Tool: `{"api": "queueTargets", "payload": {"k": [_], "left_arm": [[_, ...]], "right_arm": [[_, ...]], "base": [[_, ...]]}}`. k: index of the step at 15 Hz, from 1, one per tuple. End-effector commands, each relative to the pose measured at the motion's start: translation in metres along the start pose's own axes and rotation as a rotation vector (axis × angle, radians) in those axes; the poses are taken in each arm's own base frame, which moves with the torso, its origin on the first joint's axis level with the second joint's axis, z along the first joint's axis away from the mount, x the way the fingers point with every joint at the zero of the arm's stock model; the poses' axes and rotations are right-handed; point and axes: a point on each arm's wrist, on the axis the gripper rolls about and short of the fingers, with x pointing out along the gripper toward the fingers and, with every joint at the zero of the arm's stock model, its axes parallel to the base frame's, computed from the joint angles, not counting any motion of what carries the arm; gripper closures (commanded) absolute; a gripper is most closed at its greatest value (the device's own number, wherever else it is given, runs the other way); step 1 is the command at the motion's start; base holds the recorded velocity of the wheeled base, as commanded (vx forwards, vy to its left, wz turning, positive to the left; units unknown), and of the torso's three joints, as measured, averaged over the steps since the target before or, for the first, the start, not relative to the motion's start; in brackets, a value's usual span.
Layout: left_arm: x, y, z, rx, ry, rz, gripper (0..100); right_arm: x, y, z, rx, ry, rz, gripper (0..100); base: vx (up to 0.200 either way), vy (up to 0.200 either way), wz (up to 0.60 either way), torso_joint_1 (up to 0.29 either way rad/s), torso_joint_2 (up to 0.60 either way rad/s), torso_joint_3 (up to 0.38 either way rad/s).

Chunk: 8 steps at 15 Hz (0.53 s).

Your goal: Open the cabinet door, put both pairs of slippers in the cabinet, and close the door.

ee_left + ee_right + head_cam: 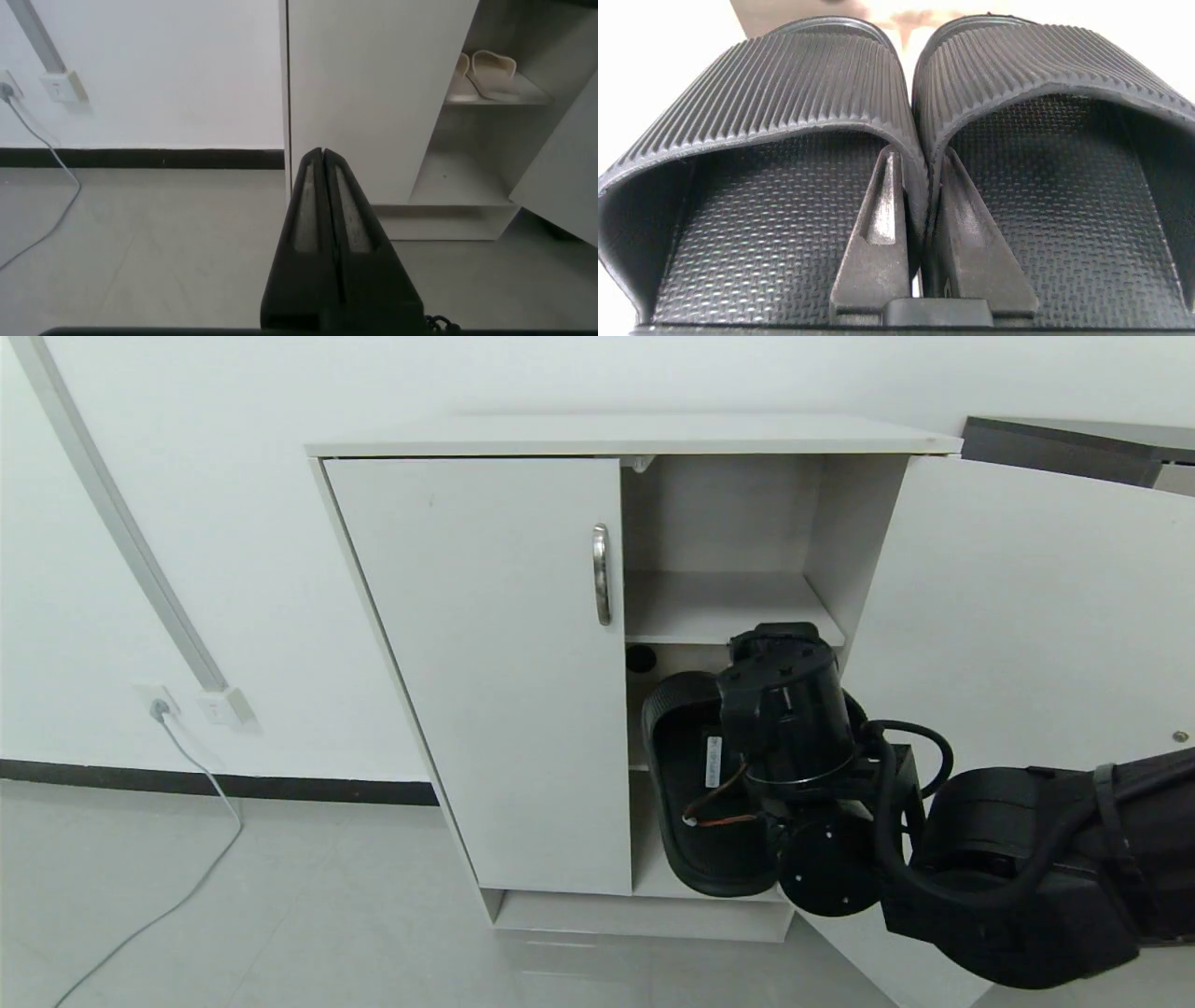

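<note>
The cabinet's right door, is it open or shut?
Open. The right door is swung outward, baring the shelves inside; the left door is shut.

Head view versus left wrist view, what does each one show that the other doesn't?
Head view: the black slippers held at the open side of the cabinet, and the door handle. Left wrist view: the shut left gripper and beige slippers on a shelf. Both: the closed left door, wall socket and cable.

- One white cabinet (635, 434), with two doors (485, 663).
- Two black slippers (785, 131), one pair.
- Beige slippers (492, 73): seemingly two, one partly hidden.
- Two wall plates (219, 707), one door handle (601, 574).
</note>
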Motion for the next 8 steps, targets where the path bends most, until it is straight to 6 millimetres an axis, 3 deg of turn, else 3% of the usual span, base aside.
{"api": "queueTargets", "payload": {"k": [1, 6, 8], "left_arm": [[0.0001, 0.0, 0.0, -0.002, 0.001, 0.0, 100], [0.0001, 0.0, 0.0, -0.002, 0.001, 0.0, 100], [0.0001, 0.0, 0.0, 0.0, 0.001, 0.0, 100]], "right_arm": [[-0.0051, -0.0041, 0.0134, 0.031, -0.028, -0.004, 100], [-0.0047, -0.0091, 0.0196, 0.036, -0.043, -0.029, 100], [-0.0035, -0.01, 0.0204, 0.038, -0.045, -0.033, 100]], "base": [[0.0, 0.0, 0.0, 0.0, 0.0, 0.0], [0.0, 0.0, 0.0, 0.0, 0.0, 0.0], [0.2, 0.0, 0.0, 0.002, 0.0, 0.0]]}}
